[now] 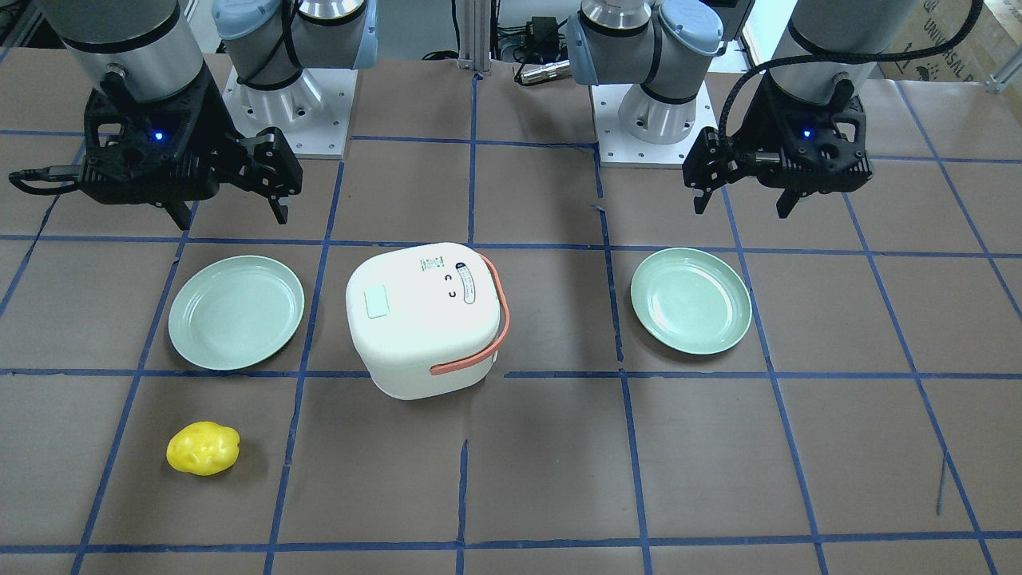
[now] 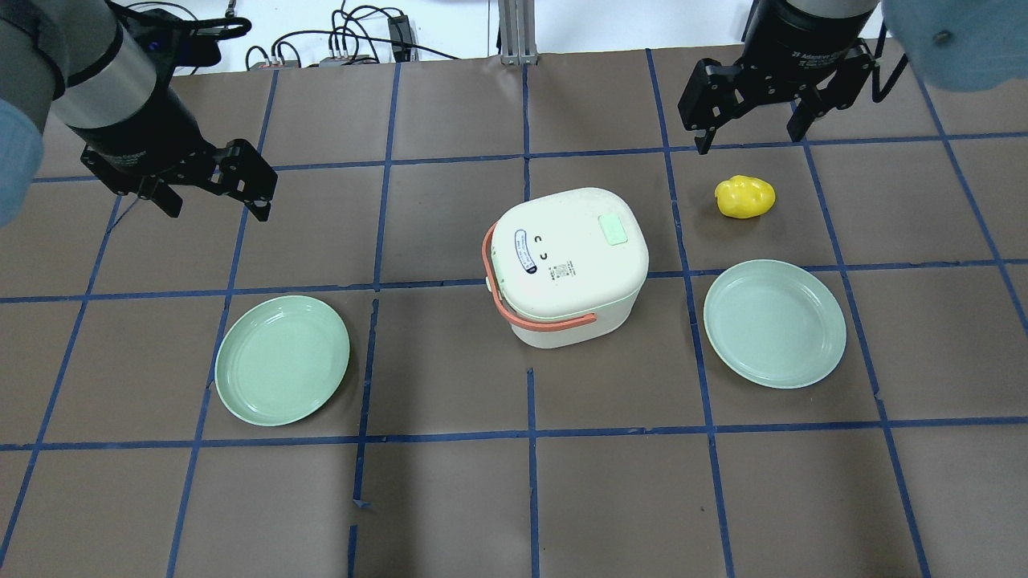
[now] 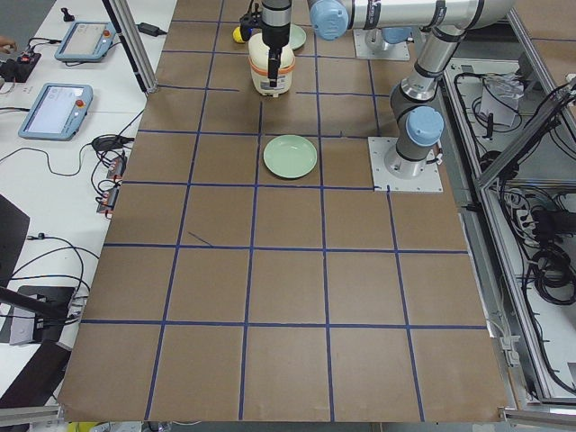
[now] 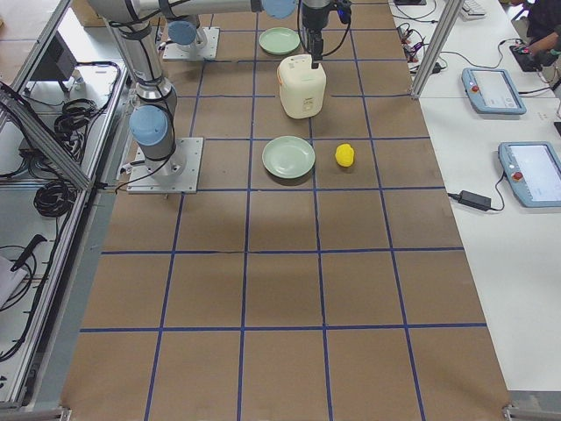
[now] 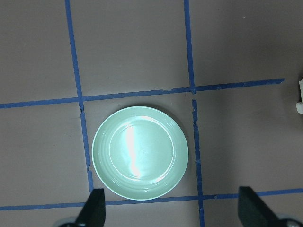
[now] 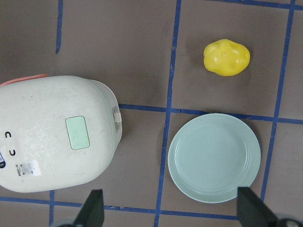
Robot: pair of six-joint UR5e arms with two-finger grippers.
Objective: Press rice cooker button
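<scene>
Rice cooker (image 2: 566, 265) sits mid table (image 2: 450, 498), green lid button (image 2: 615, 229) on my right side. Right gripper (image 2: 751, 140) and left gripper (image 2: 217, 210) hover spread open, empty. I'd close the right fingers (image 2: 701, 132), then descend square onto the button.

Robotics lab, blue-taped grid table (image 3: 288, 297), bolted arm bases (image 1: 279, 96), teach pendants (image 3: 56, 108) on side bench (image 3: 40, 202), loose cables (image 3: 540, 252)
</scene>
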